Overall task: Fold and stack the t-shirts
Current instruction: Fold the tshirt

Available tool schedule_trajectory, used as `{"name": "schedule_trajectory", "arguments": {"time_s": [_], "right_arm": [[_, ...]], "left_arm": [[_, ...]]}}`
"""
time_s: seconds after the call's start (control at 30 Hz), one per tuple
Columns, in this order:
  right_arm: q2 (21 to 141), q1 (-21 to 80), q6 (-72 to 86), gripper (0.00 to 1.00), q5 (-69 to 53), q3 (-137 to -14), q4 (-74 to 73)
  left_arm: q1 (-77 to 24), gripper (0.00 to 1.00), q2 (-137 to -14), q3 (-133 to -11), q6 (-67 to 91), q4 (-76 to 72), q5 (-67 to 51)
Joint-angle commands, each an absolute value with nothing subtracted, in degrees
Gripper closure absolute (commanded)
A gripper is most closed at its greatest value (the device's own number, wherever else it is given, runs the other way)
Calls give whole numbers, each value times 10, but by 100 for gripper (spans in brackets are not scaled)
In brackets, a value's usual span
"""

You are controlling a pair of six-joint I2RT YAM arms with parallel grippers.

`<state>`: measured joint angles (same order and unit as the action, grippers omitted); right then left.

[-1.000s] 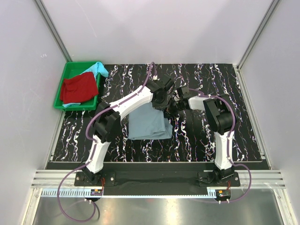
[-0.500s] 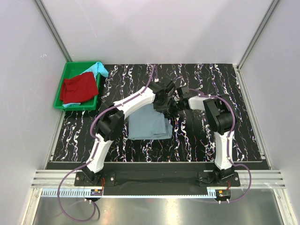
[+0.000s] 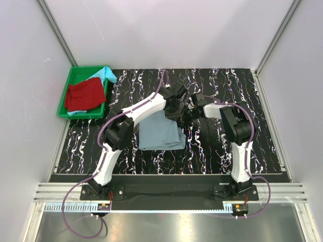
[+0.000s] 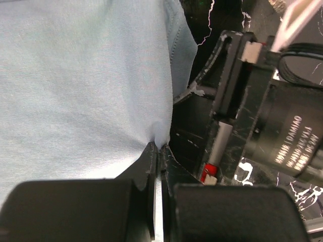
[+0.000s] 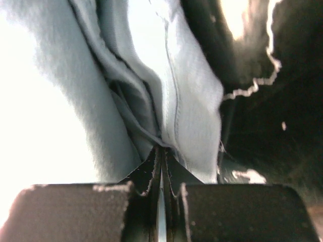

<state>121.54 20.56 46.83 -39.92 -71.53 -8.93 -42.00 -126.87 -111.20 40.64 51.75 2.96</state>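
The dusty grey-blue t-shirt (image 3: 159, 133) lies folded in the middle of the black marbled table (image 3: 252, 146). My left gripper (image 3: 173, 110) is shut on its far edge; the left wrist view shows the cloth (image 4: 81, 80) pinched between the fingertips (image 4: 152, 164). My right gripper (image 3: 184, 114) is shut on the same shirt's far right corner; the right wrist view shows folded layers (image 5: 192, 116) pinched at the tips. The two grippers are close together. The red t-shirt (image 3: 85, 95) and light turquoise t-shirt (image 3: 107, 74) lie in the green tray (image 3: 74, 73).
The green tray stands at the far left corner of the table. White walls with metal posts enclose the table on three sides. The right gripper's body (image 4: 282, 126) shows close by in the left wrist view.
Both grippers have stayed at the shirt's far edge with only slight shifts. The shirt's shape looks the same.
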Motion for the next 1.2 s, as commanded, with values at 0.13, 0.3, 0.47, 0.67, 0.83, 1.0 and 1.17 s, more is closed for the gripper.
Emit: {"name": "schedule_trajectory", "arguments": {"time_s": [0.13,0.3,0.47,0.67,0.83,1.0,1.17], "right_arm": [[1165,203,432,93,-385,-700,-128],[1182,203,428,93,-378,-687,-127],[1215,203,427,93,-378,-695,-127],[1223,203,427,93,-381,-696,-126],[1226,203,429,93,-384,-697,-126],[1226,202,428,93,-382,-699,-126],[1224,201,428,93,-385,-700,-125]], "left_arm": [[-416,100,-1235,-1098,414,473,22],[-416,100,-1235,-1100,415,468,14],[-416,100,-1242,-1103,425,466,4],[-417,100,-1255,-1116,421,463,-10],[-419,100,-1260,-1117,429,462,-21],[-425,100,-1245,-1109,438,458,-20],[-425,100,-1265,-1116,442,454,-31]]}}
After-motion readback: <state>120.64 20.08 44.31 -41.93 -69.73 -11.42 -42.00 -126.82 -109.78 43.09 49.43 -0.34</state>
